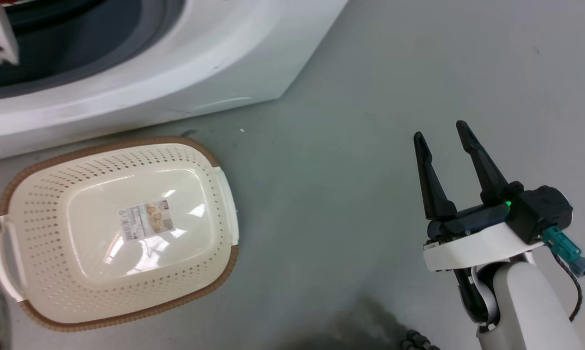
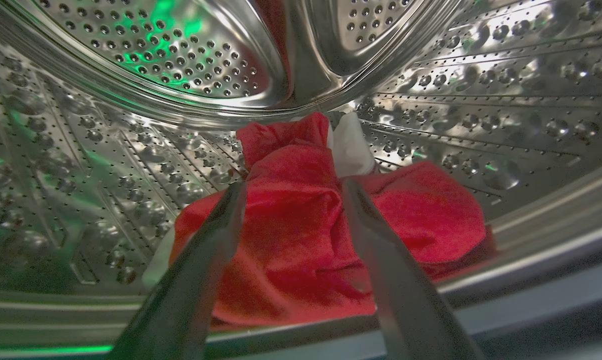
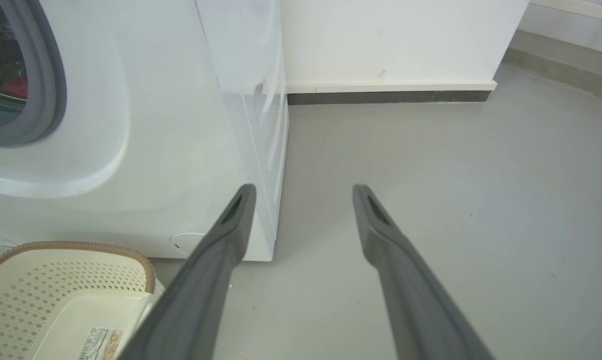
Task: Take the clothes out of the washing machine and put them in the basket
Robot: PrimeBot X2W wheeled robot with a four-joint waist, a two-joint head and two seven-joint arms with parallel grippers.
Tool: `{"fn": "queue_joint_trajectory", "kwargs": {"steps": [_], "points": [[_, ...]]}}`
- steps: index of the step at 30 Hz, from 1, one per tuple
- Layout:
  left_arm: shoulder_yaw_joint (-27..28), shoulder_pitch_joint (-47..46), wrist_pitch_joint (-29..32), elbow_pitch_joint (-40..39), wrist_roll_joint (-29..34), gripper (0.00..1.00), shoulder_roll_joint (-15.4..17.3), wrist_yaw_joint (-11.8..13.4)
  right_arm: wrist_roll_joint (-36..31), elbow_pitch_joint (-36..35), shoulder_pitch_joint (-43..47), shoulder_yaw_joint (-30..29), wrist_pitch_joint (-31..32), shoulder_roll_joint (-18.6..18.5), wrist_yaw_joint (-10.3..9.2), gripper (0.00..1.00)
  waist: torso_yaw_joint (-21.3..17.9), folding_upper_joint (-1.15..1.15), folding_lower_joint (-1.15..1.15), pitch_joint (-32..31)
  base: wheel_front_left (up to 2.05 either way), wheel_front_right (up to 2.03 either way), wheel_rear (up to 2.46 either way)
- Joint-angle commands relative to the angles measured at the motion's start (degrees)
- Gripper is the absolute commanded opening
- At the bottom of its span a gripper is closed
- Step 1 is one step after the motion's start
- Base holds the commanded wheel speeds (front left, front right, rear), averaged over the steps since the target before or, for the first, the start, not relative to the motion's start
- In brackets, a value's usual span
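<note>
- Fingers of the left gripper are spread apart inside the steel drum. They rise from the bottom edge of the left wrist view, with a bunched fold of the clothes showing between their tips. Whether the tips touch the fabric cannot be told.
- The clothes are red with white patches and lie heaped in the middle of that view on the lower drum wall, just behind the drum's front lip.
- The right gripper has its two dark fingers apart with nothing between them. It sits at the lower right of the head view, over the grey floor.
- The washing machine fills the upper left of the head view. In the right wrist view, a speck of red shows through its grey-rimmed porthole at the far left.
- The basket stands on the floor at the lower left of the head view, just below the machine's front. A paper label is on its base.
</note>
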Motion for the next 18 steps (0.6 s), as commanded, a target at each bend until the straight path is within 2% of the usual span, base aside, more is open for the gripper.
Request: {"fn": "queue_joint_trajectory", "kwargs": {"steps": [1, 10, 18], "points": [[-0.36, -2.47, 1.67, 0.74, 0.31, 1.00, 0.93, -0.39, 0.52, 0.25, -1.40, 0.33, -0.48, 0.15, -0.04, 1.00, -1.73, 0.00, -0.01, 2.06, 0.00, 0.00, 0.00], [-5.71, -14.56, 14.72, 4.74, 3.46, 1.00, 6.51, -2.70, 3.76, 0.80, -3.44, 2.53, -0.81, 0.15, -0.04, 1.00, -4.62, 0.00, -0.01, 5.70, 0.00, 0.00, 0.00], [-9.80, -19.38, 25.16, 6.51, 4.29, 1.00, 11.17, -3.38, 6.89, 0.51, -3.24, 4.30, -0.84, 0.15, -0.04, 1.00, -7.29, 0.00, -0.01, 8.74, 0.00, 0.00, 0.00]]}}
